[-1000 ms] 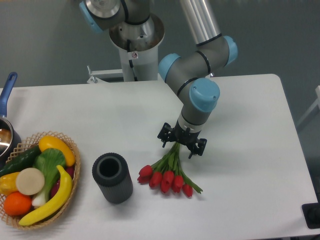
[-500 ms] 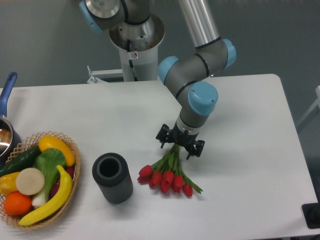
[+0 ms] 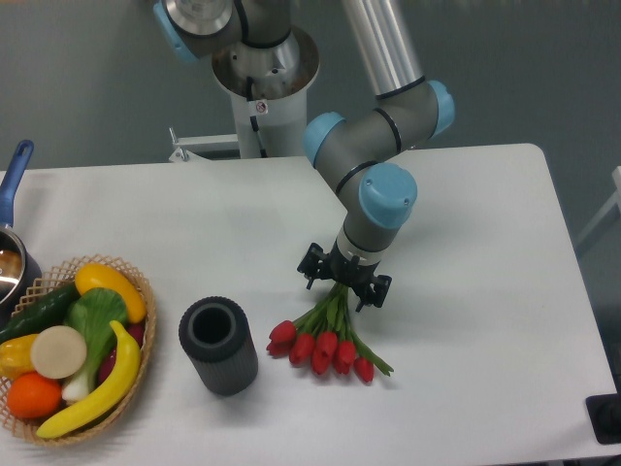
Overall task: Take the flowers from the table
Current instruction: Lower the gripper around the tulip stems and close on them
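Observation:
The flowers [image 3: 325,342] lie flat on the white table [image 3: 485,291], a bunch of red tulip buds pointing toward the front edge, with green stems running up and back. My gripper [image 3: 344,280] points straight down over the upper ends of the stems. Its black fingers [image 3: 312,263] stand spread to either side of them, so it looks open. The stem tips and any tie band are hidden beneath the gripper. The buds rest on the table.
A dark cylindrical vase [image 3: 218,345] stands upright just left of the buds. A wicker basket [image 3: 136,374] of fruit and vegetables sits at the front left. A pot with a blue handle [image 3: 15,175] is at the left edge.
The arm and gripper have shifted slightly to the left over the stem ends. The flowers have not moved.

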Robot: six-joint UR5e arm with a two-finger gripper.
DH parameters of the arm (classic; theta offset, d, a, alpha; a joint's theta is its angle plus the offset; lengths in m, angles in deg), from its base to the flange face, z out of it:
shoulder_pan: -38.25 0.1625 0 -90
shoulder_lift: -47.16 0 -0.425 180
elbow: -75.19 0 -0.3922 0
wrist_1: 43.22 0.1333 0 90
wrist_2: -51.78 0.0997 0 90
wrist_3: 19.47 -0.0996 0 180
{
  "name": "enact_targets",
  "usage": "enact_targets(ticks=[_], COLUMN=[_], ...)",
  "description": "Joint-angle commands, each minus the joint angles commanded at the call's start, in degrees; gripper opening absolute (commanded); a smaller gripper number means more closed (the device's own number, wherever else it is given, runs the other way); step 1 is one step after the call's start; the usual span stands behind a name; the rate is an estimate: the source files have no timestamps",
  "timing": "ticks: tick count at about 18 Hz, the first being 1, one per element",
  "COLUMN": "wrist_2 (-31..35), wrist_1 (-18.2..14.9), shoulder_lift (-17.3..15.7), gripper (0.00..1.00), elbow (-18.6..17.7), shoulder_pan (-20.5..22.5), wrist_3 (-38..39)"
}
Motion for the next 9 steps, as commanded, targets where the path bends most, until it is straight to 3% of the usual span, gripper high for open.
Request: enact_targets(ticks=[9], wrist_2=[0.0], wrist_1=[0.0], shoulder_lift=[0.44], gripper=[0.93], elbow=[-0.09], shoulder_pan=[-0.09], wrist_3=[0.0])
